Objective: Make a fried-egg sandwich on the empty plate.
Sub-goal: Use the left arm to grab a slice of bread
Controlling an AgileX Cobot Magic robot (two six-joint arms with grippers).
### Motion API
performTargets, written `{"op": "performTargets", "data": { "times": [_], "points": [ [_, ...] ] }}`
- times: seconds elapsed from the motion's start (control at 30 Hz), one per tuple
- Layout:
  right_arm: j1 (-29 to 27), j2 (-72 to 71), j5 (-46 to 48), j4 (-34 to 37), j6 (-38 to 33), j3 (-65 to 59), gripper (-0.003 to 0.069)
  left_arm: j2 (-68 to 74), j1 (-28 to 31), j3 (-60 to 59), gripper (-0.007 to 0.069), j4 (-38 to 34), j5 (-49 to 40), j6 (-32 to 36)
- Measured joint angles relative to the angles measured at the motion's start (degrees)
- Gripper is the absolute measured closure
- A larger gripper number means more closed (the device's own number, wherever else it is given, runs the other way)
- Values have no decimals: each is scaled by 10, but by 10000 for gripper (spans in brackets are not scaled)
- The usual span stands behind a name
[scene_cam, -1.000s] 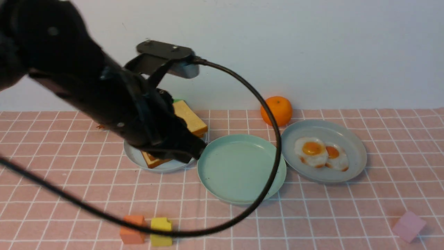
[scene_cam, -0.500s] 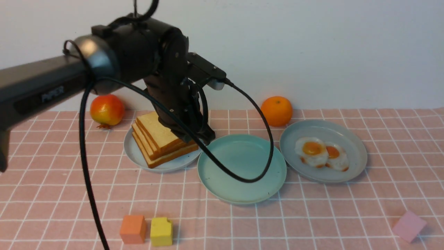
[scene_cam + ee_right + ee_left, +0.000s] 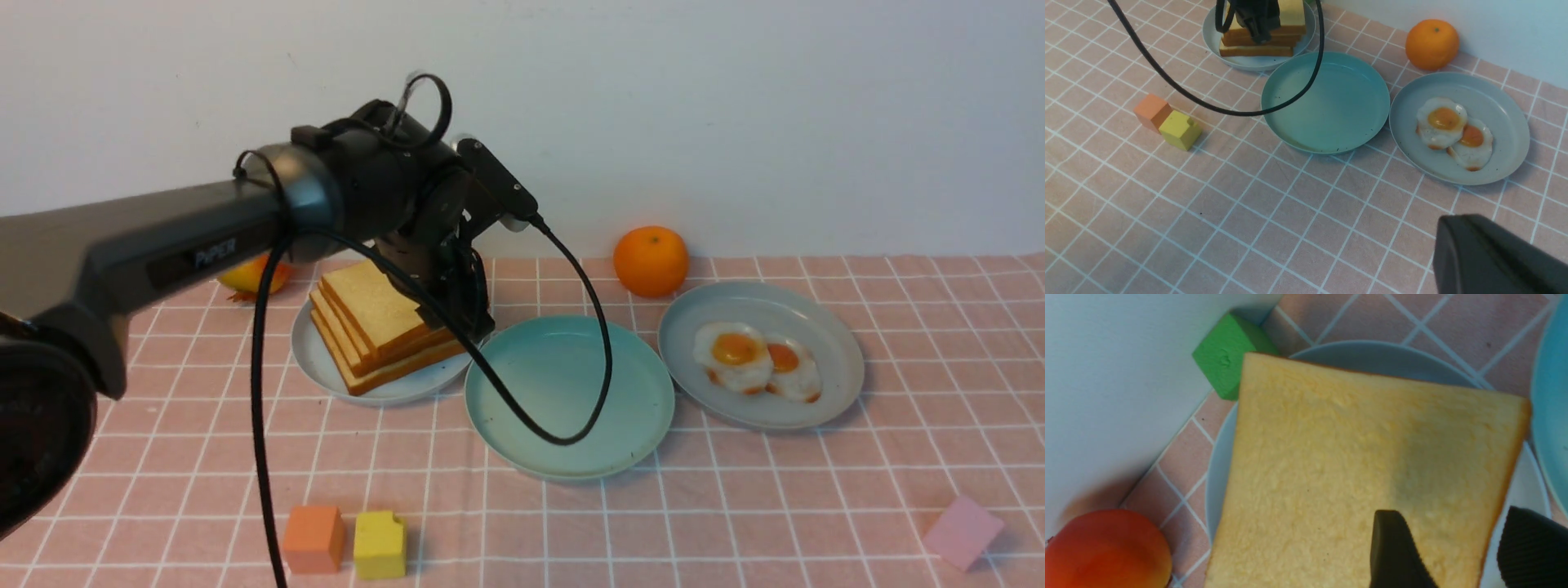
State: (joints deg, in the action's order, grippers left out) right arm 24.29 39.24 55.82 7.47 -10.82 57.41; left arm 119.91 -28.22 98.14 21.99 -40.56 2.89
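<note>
The left arm has swung back and its gripper (image 3: 1453,547) has opened since the earlier frame; it is spread apart, gripping nothing, over the toast slices (image 3: 377,314) stacked on the left-hand plate (image 3: 326,367), left of centre. The fried eggs (image 3: 755,359) lie overlapping on the grey-blue plate (image 3: 841,388) at right, well apart from that gripper, and the green plate (image 3: 571,408), bare, sits at centre, partly crossed by the arm's cable (image 3: 608,359). An orange (image 3: 651,261) stands behind, upper right of centre; the right gripper (image 3: 1498,253) is shut.
</note>
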Motion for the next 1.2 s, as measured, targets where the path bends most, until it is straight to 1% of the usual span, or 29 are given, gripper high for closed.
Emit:
{"op": "performTargets", "data": {
  "times": [0.1, 0.2, 0.47, 0.77, 0.87, 1.03, 1.1, 1.2],
  "points": [
    [0, 0, 0, 0, 0, 0, 644, 9, 0, 0, 246, 14, 6, -29],
    [0, 0, 1, 0, 0, 0, 644, 13, -1, 0, 256, 14, 6, -40],
    [0, 0, 5, 0, 0, 0, 640, 14, -1, 1, 265, 12, 5, -49],
    [0, 0, 5, 0, 0, 0, 634, -26, -1, 1, 265, -32, -34, -50],
    [0, 0, 5, 1, 0, 0, 629, -26, 1, 2, 265, -78, -68, -21],
    [0, 0, 6, 5, 1, 0, 627, -25, 21, 2, 265, -144, -67, 26],
    [0, 0, 6, 9, 1, 0, 627, -24, 36, 2, 265, -157, -60, 36],
    [0, 0, 6, 13, 1, 0, 622, -22, 52, 2, 265, -157, -48, 42]
  ]
}}
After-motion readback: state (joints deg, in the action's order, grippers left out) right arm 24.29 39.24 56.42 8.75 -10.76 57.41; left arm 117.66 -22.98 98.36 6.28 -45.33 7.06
